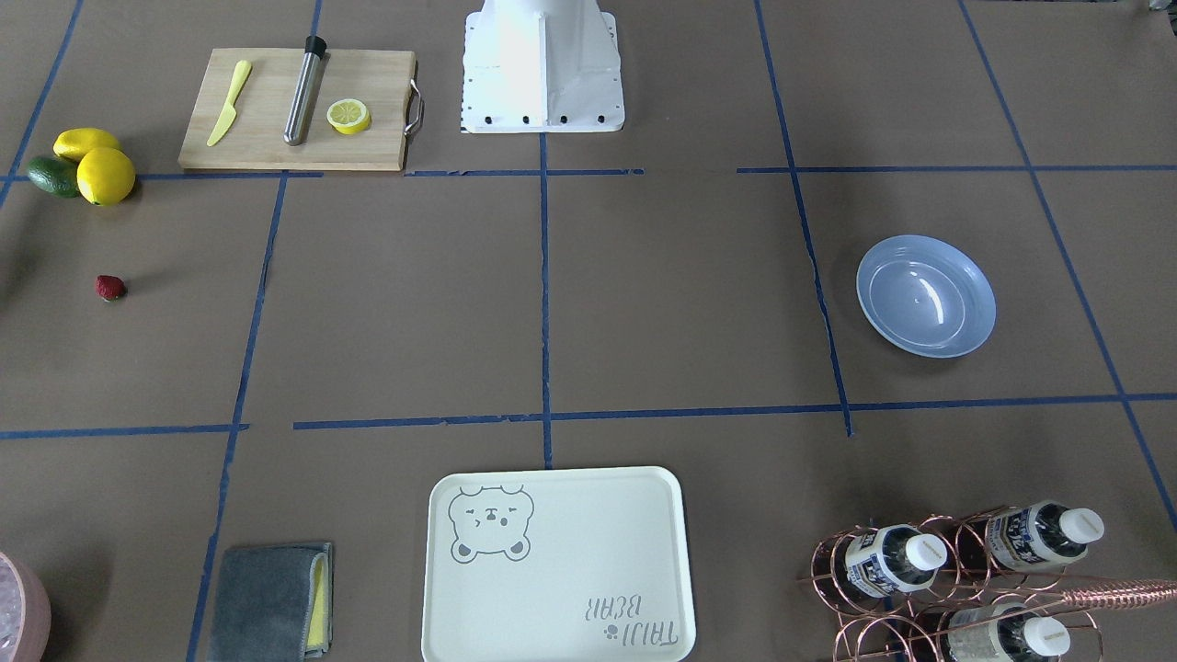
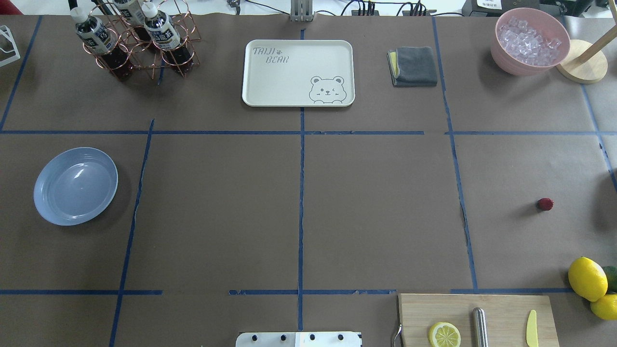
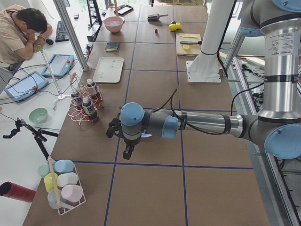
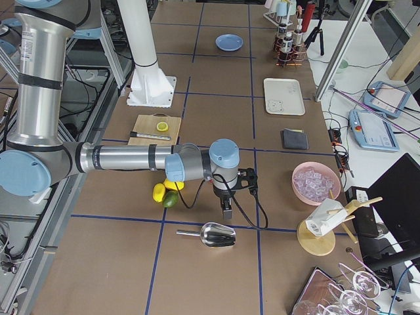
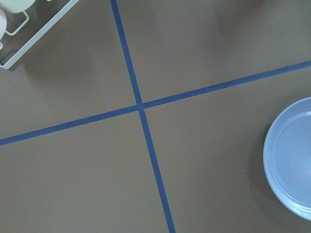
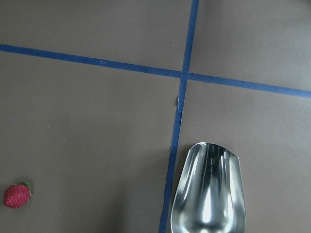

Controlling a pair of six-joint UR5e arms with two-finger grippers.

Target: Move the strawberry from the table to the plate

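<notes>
The strawberry (image 2: pixel 545 204) lies on the brown-paper table (image 2: pixel 376 202) at the robot's right, a small dark-red berry (image 1: pixel 110 288) by itself. It also shows low left in the right wrist view (image 6: pixel 17 195). The light-blue plate (image 2: pixel 75 186) sits empty at the robot's left (image 1: pixel 926 295), and its edge shows in the left wrist view (image 5: pixel 291 155). My left gripper (image 3: pixel 126 153) hangs above the table close to the plate. My right gripper (image 4: pixel 226 212) hangs over the table's right end, near the lemons. Both show only in side views, so I cannot tell whether they are open or shut.
Two lemons (image 2: pixel 587 278) and an avocado (image 1: pixel 52 176) sit near the strawberry. A cutting board (image 1: pixel 299 108) holds a half lemon, a knife and a metal rod. A metal scoop (image 6: pixel 208 194), bear tray (image 2: pixel 298 72), bottle rack (image 2: pixel 132 41), cloth (image 2: pixel 413 66) and ice bowl (image 2: pixel 529 41) stand around.
</notes>
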